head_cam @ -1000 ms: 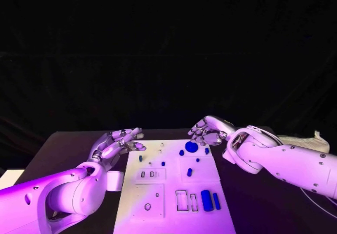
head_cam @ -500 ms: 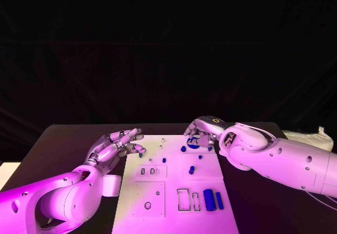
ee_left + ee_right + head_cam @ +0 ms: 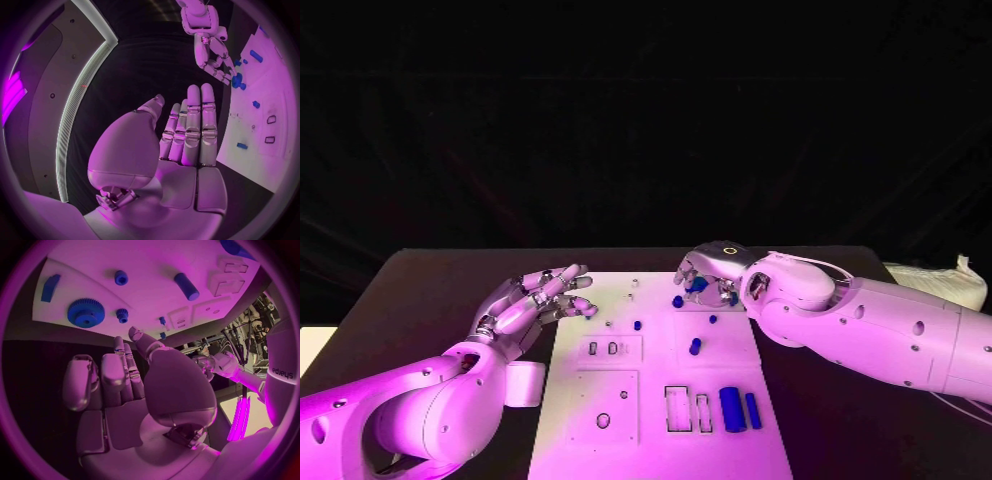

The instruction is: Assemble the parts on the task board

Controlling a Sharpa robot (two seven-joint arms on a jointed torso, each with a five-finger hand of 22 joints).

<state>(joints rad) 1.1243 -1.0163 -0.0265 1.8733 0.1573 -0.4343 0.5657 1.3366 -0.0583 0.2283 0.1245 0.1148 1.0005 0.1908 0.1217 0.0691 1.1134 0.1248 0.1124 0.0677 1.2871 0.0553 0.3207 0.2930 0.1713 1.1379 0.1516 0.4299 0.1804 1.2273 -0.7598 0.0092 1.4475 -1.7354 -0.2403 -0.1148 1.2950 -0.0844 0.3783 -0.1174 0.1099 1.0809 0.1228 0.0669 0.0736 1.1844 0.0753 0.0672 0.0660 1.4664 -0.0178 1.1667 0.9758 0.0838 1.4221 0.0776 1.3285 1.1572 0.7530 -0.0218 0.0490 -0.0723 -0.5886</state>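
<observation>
We position the right hand [image 3: 708,274], fingers nearly closed and empty, over the blue gear [image 3: 85,313] for pickup; the left hand [image 3: 531,300] waits spread beside the task board [image 3: 646,420].

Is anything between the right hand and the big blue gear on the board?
Nothing visible. In the right wrist view the right hand has its fingers nearly closed and holds nothing, and only bare task board lies between its fingertips and the gear.

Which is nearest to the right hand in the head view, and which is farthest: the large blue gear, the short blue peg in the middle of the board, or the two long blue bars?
From the right hand:
1. Large blue gear, under its fingers.
2. Short blue peg, mid-board.
3. Two long blue bars, near edge of the task board.
</observation>
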